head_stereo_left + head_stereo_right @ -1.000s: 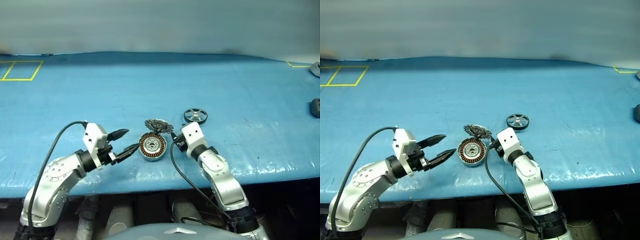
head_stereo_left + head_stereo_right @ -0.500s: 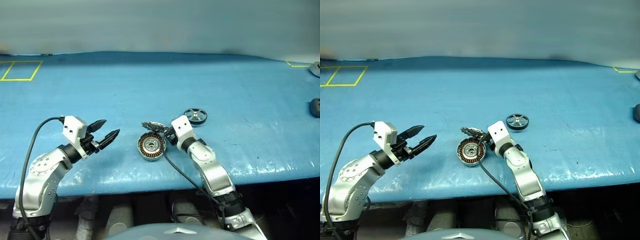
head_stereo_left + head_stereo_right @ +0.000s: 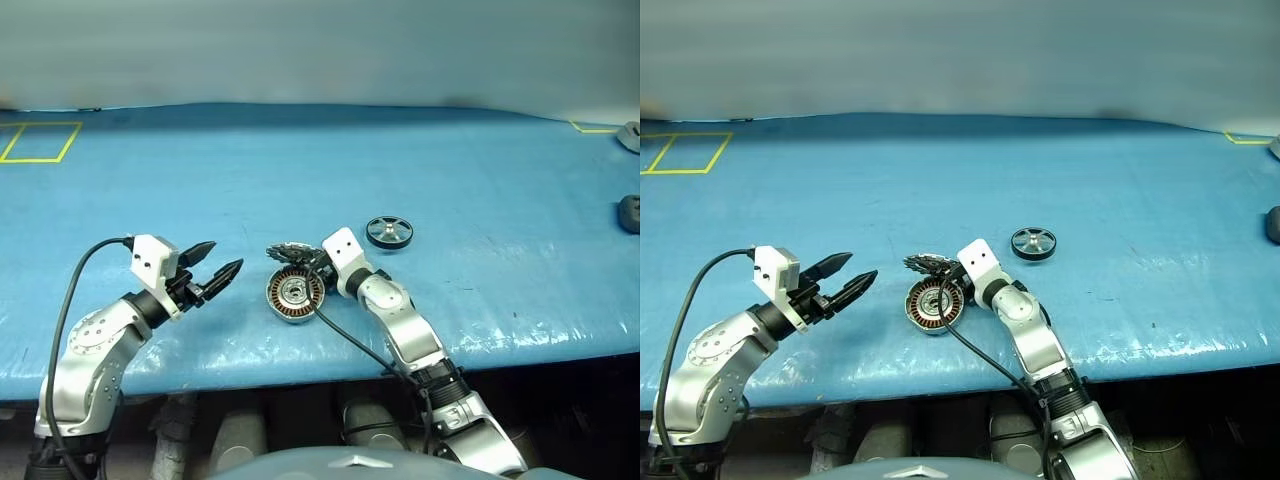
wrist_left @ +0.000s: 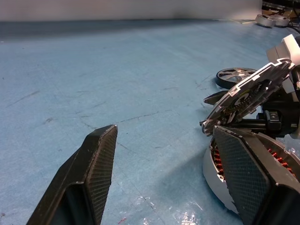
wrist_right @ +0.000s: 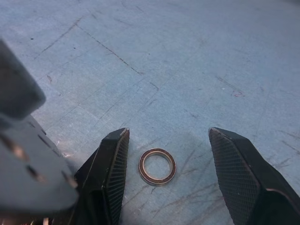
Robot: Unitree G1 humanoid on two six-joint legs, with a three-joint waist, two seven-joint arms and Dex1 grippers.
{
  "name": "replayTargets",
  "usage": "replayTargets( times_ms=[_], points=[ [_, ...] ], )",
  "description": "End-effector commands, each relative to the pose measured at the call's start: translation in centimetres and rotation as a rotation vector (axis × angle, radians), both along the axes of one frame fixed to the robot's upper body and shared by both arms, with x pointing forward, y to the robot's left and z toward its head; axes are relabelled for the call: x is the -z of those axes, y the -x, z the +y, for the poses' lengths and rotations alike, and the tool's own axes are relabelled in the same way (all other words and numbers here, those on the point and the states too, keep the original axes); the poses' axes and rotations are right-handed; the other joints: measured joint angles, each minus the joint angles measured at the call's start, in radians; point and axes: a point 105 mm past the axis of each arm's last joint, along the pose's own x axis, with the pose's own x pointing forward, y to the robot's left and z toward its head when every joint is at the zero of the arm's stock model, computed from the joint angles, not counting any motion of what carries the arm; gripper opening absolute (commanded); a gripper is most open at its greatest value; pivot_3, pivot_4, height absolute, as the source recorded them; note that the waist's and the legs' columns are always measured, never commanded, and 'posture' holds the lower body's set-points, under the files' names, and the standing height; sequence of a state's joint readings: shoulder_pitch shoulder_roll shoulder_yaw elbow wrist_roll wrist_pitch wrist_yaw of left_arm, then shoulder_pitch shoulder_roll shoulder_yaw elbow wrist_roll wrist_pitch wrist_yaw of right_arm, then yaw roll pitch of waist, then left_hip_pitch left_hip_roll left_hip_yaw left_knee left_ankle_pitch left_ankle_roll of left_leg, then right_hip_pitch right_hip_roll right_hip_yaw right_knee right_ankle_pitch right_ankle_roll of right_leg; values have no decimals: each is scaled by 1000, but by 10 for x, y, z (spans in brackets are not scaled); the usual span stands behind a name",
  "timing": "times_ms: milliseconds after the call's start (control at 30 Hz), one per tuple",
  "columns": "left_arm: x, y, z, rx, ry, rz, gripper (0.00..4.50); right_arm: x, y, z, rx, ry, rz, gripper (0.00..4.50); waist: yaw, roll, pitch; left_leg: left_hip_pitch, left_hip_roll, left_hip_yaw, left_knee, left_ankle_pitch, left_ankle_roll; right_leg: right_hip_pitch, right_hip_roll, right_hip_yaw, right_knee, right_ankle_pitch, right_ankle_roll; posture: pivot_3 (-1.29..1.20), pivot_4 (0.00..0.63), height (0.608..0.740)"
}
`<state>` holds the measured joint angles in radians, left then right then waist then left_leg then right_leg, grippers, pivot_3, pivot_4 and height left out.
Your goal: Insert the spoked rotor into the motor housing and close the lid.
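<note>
On blue table [image 3: 420, 170], left to right: left gripper [image 3: 222, 262] hovering open, empty; housing [image 3: 294, 296] lying windings-up with lid [image 3: 290, 253] standing half-open; right gripper [image 5: 164, 154] hanging open beside lid, straddling small ring [image 5: 157, 166]; rotor [image 3: 389, 232] sitting apart, right.

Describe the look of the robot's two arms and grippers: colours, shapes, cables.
Both arms are built of rounded silver-grey metal segments joined by black collars. Each wrist carries a white boxy block, from which a black cable loops back along the arm. The left gripper and the right gripper each have two tapered black fingers with cross-hatched textured inner pads.
</note>
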<state>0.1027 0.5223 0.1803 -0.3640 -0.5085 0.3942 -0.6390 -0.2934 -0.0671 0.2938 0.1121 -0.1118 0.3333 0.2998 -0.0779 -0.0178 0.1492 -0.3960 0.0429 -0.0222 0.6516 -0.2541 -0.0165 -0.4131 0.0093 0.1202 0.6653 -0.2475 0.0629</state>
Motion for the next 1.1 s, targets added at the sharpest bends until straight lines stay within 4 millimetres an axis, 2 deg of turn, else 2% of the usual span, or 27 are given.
replayTargets(
  times_ms=[33, 233, 333, 500, 733, 900, 1000, 1100],
  points=[
    [-10, 1, -3, 18, -27, -37, 3515, 2, 4, 4, -19, -16, 14, 2839, 0, 0, 0, 0, 0, 0, 0, 0, 0, 0, 0, 0, 0, 0, 0, 0, 150, 740],
    [-9, -3, -6, 26, -32, -35, 3515, 11, 6, -5, 5, 6, 37, 2839, 1, 0, 0, 0, 0, 0, 0, 0, 0, 0, 0, 0, 0, 0, 0, 0, 150, 740],
    [-10, -4, -9, 36, -32, -38, 3515, 14, 8, -5, 4, 14, 47, 2222, 1, 0, 0, 1, 0, 0, 0, 0, 0, 1, 0, 0, 0, 0, 0, 0, 150, 740],
    [-11, -6, -10, 41, -32, -43, 3515, 16, 10, -4, 1, 16, 55, 658, 1, 0, 0, 1, 0, 0, 0, 0, 0, 1, 0, 0, 0, 0, 0, 0, 150, 740],
    [-12, -6, -11, 46, -38, -43, 3515, 14, 10, -8, 15, 17, 43, 655, 2, 0, 0, 1, 0, 0, 0, 0, 0, 1, 0, 0, 0, 0, 0, 0, 150, 740],
    [-13, -7, -14, 63, -34, -51, 3515, -3, 14, -18, 27, -26, -13, 655, 9, 0, 0, 0, 0, -1, 0, 0, 0, 1, 0, 0, 0, 0, 0, 0, 150, 740],
    [-15, -9, -19, 90, -23, -57, 3515, -17, 14, -31, 67, -21, -76, 655, 11, 0, 0, 0, -1, 0, 0, 0, -1, 1, -1, 0, 0, 0, 0, 0, 150, 740],
    [-16, -10, -26, 125, -12, -61, 3515, -28, 18, -57, 148, 8, -127, 655, 12, 0, 0, 0, -1, 0, 0, 0, -1, 1, -1, 0, 0, 0, 0, 0, 150, 740]
  ],
)
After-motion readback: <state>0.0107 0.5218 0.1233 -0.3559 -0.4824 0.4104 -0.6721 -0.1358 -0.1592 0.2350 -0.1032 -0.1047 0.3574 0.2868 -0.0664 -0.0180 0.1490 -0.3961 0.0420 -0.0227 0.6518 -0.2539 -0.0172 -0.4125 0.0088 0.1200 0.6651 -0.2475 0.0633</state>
